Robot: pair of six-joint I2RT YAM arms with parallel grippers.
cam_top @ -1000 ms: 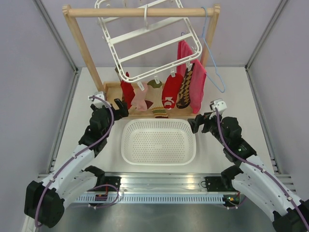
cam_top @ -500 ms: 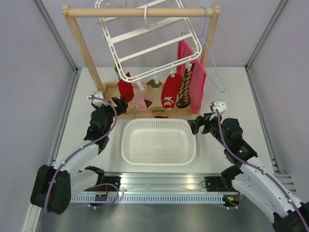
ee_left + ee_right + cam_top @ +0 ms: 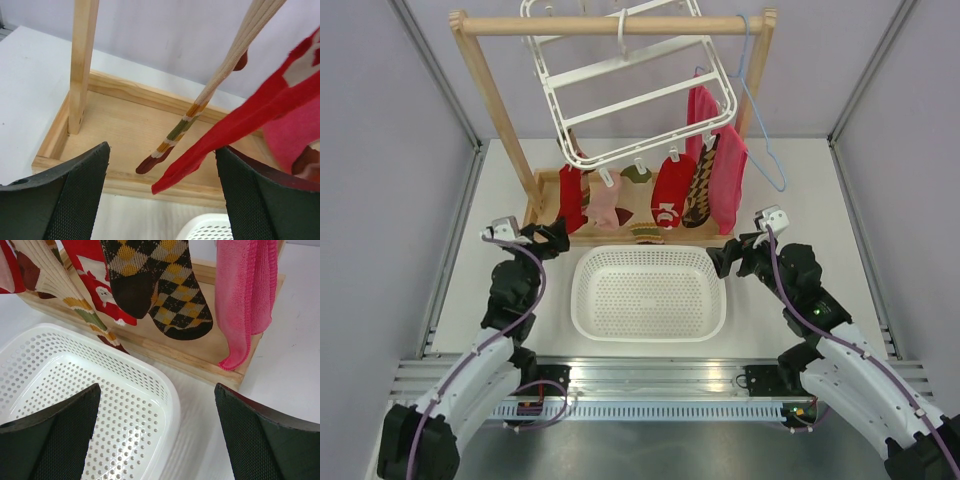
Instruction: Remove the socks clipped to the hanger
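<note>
The white hanger [image 3: 620, 95] hangs tilted from the wooden rack's top bar. Several socks are clipped along its lower edge: a red sock [image 3: 570, 196], a pale pink one [image 3: 604, 203], a red one with white marks [image 3: 669, 193] and a brown diamond one [image 3: 700, 190]. My left gripper [image 3: 552, 238] is open and empty, below and left of the red sock, whose tip [image 3: 210, 152] hangs between its fingers in the left wrist view. My right gripper [image 3: 722, 258] is open and empty at the basket's right corner. The diamond socks [image 3: 165, 285] hang ahead of it.
A white perforated basket [image 3: 648, 292] sits between the arms. The wooden rack [image 3: 505, 120] has a tray base [image 3: 120, 130]. A large pink cloth [image 3: 728, 180] and a light-blue wire hanger [image 3: 765, 140] hang on the right.
My left arm has moved slightly to the left. The hanger and socks have swung slightly left. The right arm has barely moved.
</note>
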